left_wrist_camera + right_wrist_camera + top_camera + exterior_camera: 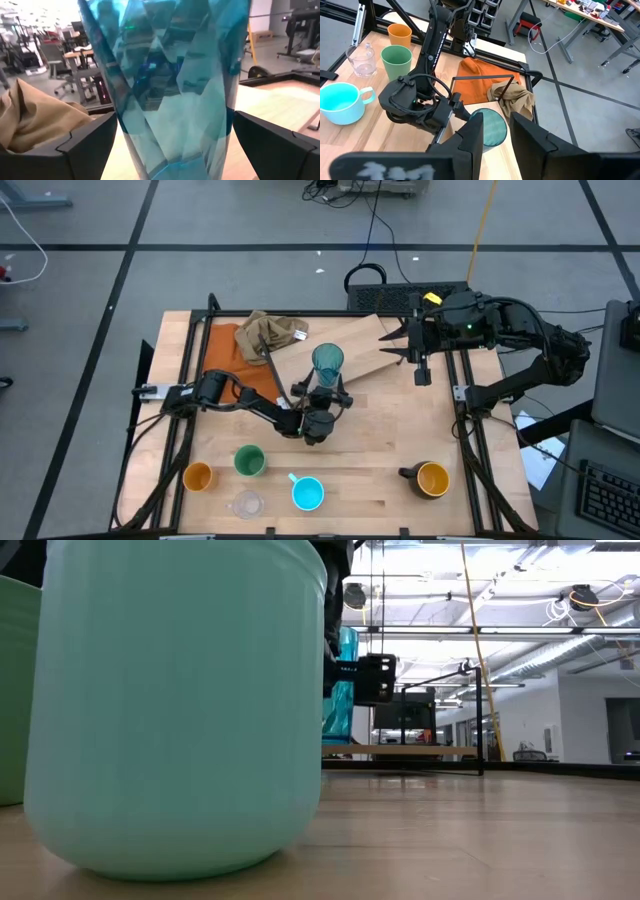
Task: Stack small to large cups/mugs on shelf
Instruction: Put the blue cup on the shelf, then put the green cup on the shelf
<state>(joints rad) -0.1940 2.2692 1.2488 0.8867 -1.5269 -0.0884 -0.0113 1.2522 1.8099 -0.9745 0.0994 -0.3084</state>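
The tall teal tumbler (327, 363) stands upright over the left part of the light wooden shelf (400, 340), between the fingers of my left gripper (323, 388), which is open around it. It fills the left wrist view (170, 75). My right gripper (392, 345) hovers over the shelf's right part, fingers a little apart (497, 135), touching nothing I can see. Along the table's near edge stand the orange cup (198, 476), green cup (249, 461), clear glass (246, 504), light-blue mug (307, 493) and black mug (430, 478). My left gripper has the tumbler's lower wall (131, 137) between its two fingers (90, 145), one on each side. It comes in level from the table's near side. The tumbler is upright with its base at the shelf board; whether it rests there I cannot tell.
An orange cloth (232, 360) lies at the far left with a crumpled tan cloth (270, 332) on it, beside the shelf's thin black leg (485, 77). In the low view the light-blue mug (180, 710) blocks most of the picture. Bare wood lies between the shelf and the cups.
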